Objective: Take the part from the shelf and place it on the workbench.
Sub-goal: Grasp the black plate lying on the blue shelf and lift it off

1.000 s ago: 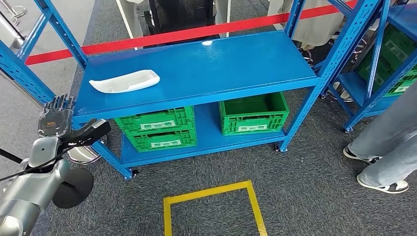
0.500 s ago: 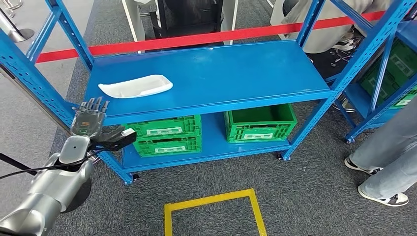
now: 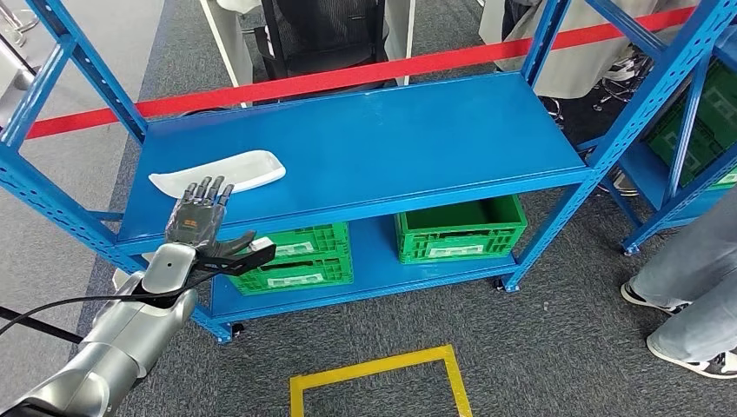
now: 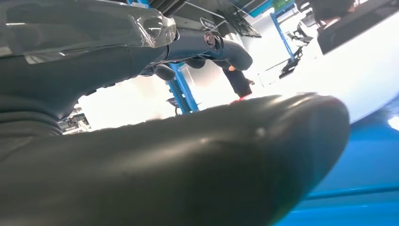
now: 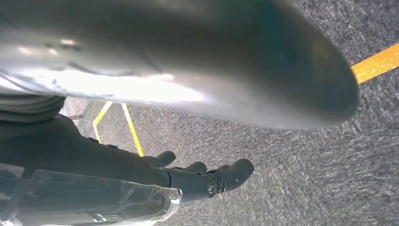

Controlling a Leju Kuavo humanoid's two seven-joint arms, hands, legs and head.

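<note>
A white part (image 3: pixel 217 172) lies flat on the top board of a blue shelf (image 3: pixel 417 148), toward the board's left end and near its front edge. The left robot hand (image 3: pixel 205 228) hovers at that front edge, fingers straight and spread apart, thumb stretched out to the side, holding nothing. Its fingertips (image 3: pixel 209 185) reach just short of the part's near side; in the head view they overlap the part's rim, though contact cannot be judged. In the left wrist view the thick thumb (image 4: pixel 197 160) lies across the foreground, with the darker fingers (image 4: pixel 221 47) beyond it and the blue board below.

The right robot hand (image 5: pixel 197 176) hangs over grey carpet, its fingers nearly straight with nothing in them, beside yellow tape (image 5: pixel 376 63).

Under the top board, green crates (image 3: pixel 456 228) sit on the shelf's lower level. Red tape (image 3: pixel 348 76) runs behind the shelf. A person's legs (image 3: pixel 695 287) stand to the shelf's right.
</note>
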